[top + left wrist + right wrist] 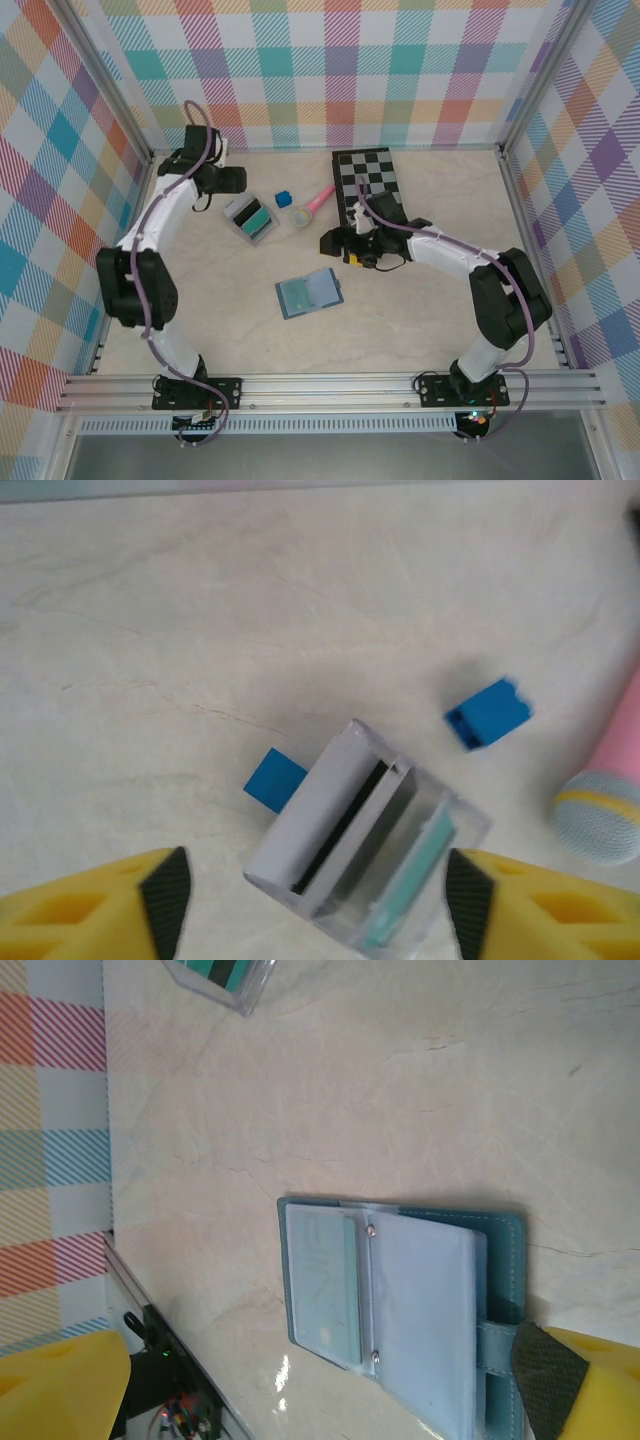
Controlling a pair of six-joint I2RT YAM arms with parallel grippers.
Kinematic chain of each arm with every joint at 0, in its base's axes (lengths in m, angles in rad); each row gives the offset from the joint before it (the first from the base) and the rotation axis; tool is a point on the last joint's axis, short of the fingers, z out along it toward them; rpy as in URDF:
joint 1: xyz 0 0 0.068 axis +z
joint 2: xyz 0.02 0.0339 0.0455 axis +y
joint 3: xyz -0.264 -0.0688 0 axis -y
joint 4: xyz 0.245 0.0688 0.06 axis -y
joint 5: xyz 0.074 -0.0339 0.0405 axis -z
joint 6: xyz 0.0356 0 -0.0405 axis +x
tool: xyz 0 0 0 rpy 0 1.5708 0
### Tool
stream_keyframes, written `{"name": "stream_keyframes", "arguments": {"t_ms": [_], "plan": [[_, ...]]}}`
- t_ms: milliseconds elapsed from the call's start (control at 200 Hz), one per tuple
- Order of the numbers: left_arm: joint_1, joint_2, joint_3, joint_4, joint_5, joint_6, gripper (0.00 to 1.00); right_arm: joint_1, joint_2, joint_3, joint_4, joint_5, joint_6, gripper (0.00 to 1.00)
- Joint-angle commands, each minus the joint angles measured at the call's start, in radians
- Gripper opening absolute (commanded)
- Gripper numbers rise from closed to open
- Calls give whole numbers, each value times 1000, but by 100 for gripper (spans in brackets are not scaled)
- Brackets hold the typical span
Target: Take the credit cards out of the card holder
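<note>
The left gripper (237, 182) is found released, jaws apart, toward the table's (420, 320) far-left corner. The right gripper (330, 243) is likewise spread at mid-table. A beige marbled surface and plaid walls are recorded. One card holder (309, 293) is laid open toward the near edge. One clear box (250, 217), two blue blocks (283, 198) and one chessboard (368, 178) are counted.

Left wrist: one dark card (340, 830) and one teal card (415, 875) are stood inside the box.

Right wrist: the holder is slate-blue, paler inside, with one green-teal card (325, 1285) sleeved.
</note>
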Motion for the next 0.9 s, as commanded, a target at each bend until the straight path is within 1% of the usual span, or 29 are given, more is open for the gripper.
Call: {"name": "stream_keyframes", "arguments": {"t_ms": [0,135,235,295,415,610,715,900], "plan": [[11,-115,-128,-3,-90,-348,84,64,-11,52,-112,112,-85,98],[11,-247,-318,31,-38,-491,90,140,4,85,-187,210,-118,96],[11,-352,-454,85,0,-546,94,195,16,99,-229,280,-121,94],[11,-407,-526,112,22,-569,100,228,27,106,-246,316,-120,93],[11,-518,-669,176,42,-659,100,299,69,145,-293,383,-119,92],[10,-702,-837,203,55,-717,100,415,212,283,-406,507,-121,90],[9,-779,-876,169,55,-736,100,457,286,355,-452,561,-121,89],[10,-860,-924,127,56,-739,100,480,385,459,-517,616,-119,87]]}}
